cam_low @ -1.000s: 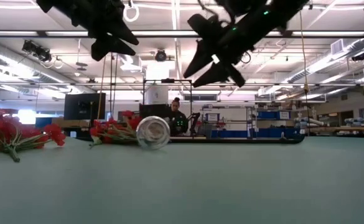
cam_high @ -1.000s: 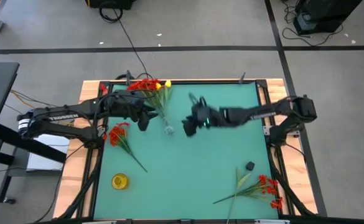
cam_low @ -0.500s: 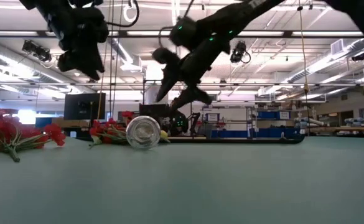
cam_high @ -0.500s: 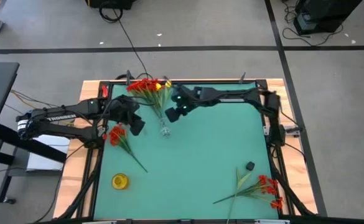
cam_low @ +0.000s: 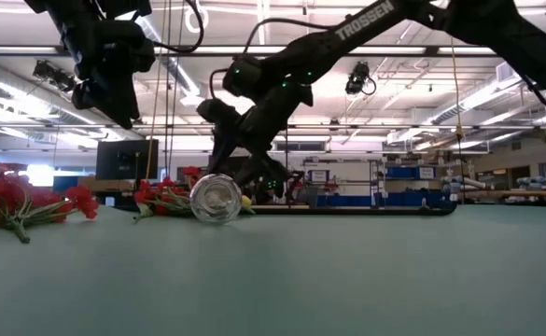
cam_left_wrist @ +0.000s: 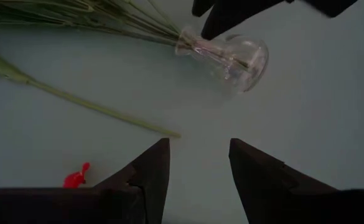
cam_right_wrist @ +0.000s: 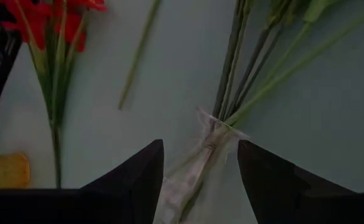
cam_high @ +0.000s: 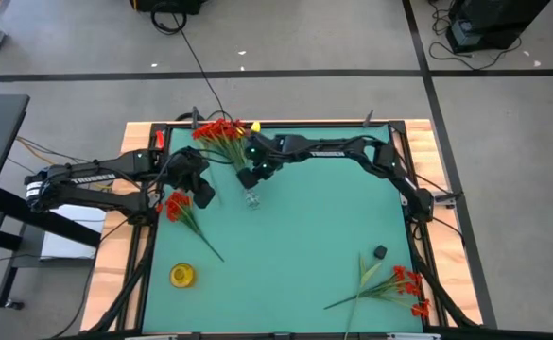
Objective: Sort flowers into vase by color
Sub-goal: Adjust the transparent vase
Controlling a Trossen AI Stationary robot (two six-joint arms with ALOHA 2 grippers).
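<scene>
A clear glass vase [cam_high: 250, 197] lies on its side on the green table, its base toward the near edge [cam_low: 215, 199]. Several stems stick out of its mouth toward the far edge, ending in red blossoms [cam_high: 221, 130] and two yellow blossoms [cam_high: 254, 126]. My right gripper [cam_high: 251, 178] is open and low over the vase, with its fingers on either side of the neck [cam_right_wrist: 210, 134]. My left gripper [cam_high: 200, 192] hangs open just left of the vase, above a loose red sprig [cam_high: 177, 203] that lies flat. My right gripper's open fingers [cam_right_wrist: 141, 180] come down from above and stand astride the vase's neck [cam_right_wrist: 214, 127], just below the mouth where the stems come out. The vase lies on the table. Whether the fingers touch the glass I cannot tell.
More red-flowered sprigs [cam_high: 394, 281] lie near the table's near right corner, with a small dark object [cam_high: 378, 252] beside them. A yellow round thing [cam_high: 181, 275] sits near the near left corner. One bare stem [cam_left_wrist: 76, 102] lies left of the vase. The table's middle is open.
My right gripper has swung from the table's middle toward the far left and dropped down over the vase's neck. My left gripper has drawn back toward the left edge, away from the vase. The vase has rolled slightly toward the left.
</scene>
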